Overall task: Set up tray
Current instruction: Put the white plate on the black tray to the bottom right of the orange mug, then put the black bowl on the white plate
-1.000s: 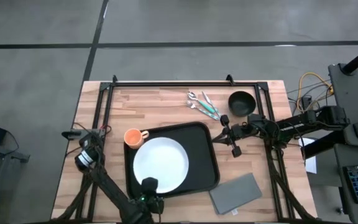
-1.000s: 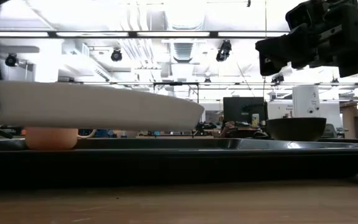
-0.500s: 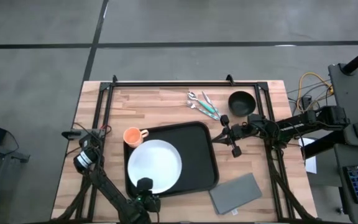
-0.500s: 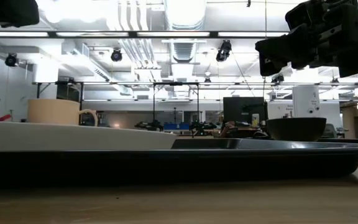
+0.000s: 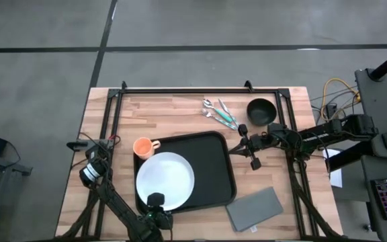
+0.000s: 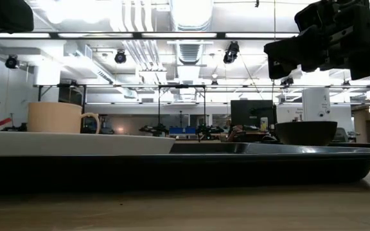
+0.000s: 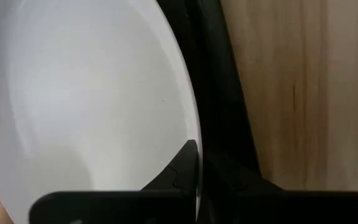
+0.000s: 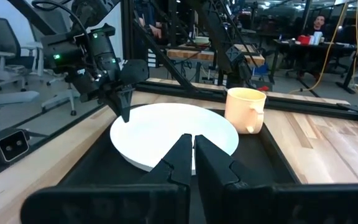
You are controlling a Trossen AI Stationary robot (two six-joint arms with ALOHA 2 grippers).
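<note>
The tray (image 5: 215, 168) lies near the middle of the table (image 5: 173, 114), its long axis running left to right, with the plate (image 5: 165, 180) resting on its left half and overlapping the left rim. The left gripper (image 5: 156, 201) sits at the plate's near edge; in its wrist view the fingers (image 7: 182, 165) look clamped on that rim, so the plate seems set down but not yet let go. The right gripper (image 5: 246, 143) hovers just off the tray's right edge with its fingers pressed together and holding nothing. What is left to load lies mostly on the right side: the bowl (image 5: 261, 110) and cutlery (image 5: 220, 113) beyond the tray's far right corner, the napkin (image 5: 254, 208) off its near right corner. The cup (image 5: 144, 148) stands in the tray's far left corner, near the plate. By my judgement the right arm is nearer the bowl, which lies just beyond its fingers.
</note>
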